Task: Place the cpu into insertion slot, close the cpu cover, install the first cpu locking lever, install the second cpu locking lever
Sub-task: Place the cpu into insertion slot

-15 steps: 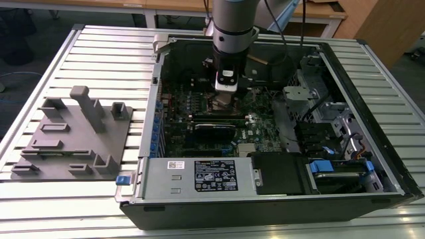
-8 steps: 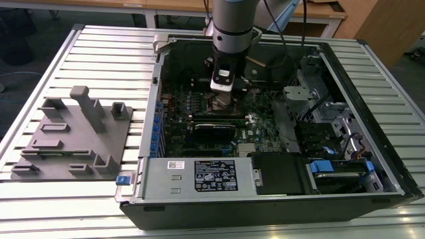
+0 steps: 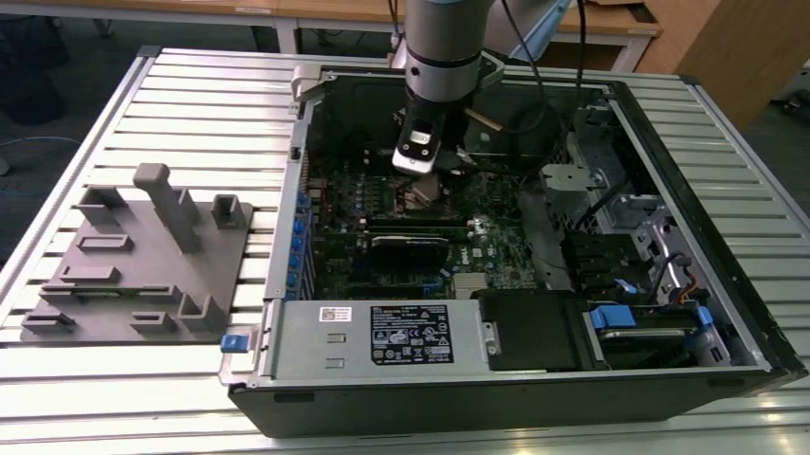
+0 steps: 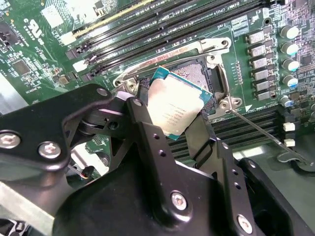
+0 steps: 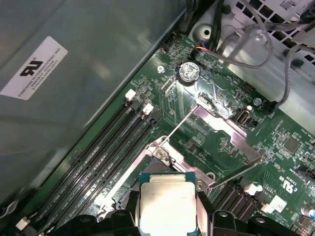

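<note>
- The cpu is gripped by its edges between the jaws. It is tilted, with its silver face showing, just above the insertion slot and not seated in it.
- The cpu cover is swung open, away from the slot.
- A thin locking lever sticks out from the slot's corner.
- Long black memory slots run beside it on the green board.
- In the exterior view the arm reaches down into the open computer case.
- The case lies on the slatted counter, near a grey fixture.

Cannot see much of the slot behind the cpu in the second wrist view, nor cpu edges behind fingers.
</note>
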Controlling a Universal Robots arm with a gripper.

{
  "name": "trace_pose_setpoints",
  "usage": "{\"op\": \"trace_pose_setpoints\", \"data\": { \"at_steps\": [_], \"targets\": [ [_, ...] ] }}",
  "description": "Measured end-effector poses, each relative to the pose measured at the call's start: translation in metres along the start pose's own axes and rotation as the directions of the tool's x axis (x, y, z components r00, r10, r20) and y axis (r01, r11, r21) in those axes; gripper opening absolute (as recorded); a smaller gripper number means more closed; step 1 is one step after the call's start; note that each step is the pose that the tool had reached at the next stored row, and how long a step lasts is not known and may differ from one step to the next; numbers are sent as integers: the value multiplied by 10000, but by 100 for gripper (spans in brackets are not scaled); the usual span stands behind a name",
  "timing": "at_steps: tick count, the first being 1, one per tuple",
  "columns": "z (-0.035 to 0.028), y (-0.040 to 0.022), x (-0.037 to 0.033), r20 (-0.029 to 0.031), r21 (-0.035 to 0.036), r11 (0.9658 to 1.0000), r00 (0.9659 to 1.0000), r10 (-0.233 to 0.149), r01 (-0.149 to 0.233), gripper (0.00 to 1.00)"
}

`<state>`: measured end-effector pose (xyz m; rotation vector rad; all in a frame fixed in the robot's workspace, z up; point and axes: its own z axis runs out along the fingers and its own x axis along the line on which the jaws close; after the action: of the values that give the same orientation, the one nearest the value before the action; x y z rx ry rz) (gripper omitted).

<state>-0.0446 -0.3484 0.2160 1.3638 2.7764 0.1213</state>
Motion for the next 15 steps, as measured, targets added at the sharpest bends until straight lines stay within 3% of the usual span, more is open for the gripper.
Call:
{"op": "trace_pose_setpoints", "data": {
  "at_steps": [15],
  "targets": [
    [2, 47, 68, 15, 2, 9999, 9999, 154, -154, 54]
  ]
}}
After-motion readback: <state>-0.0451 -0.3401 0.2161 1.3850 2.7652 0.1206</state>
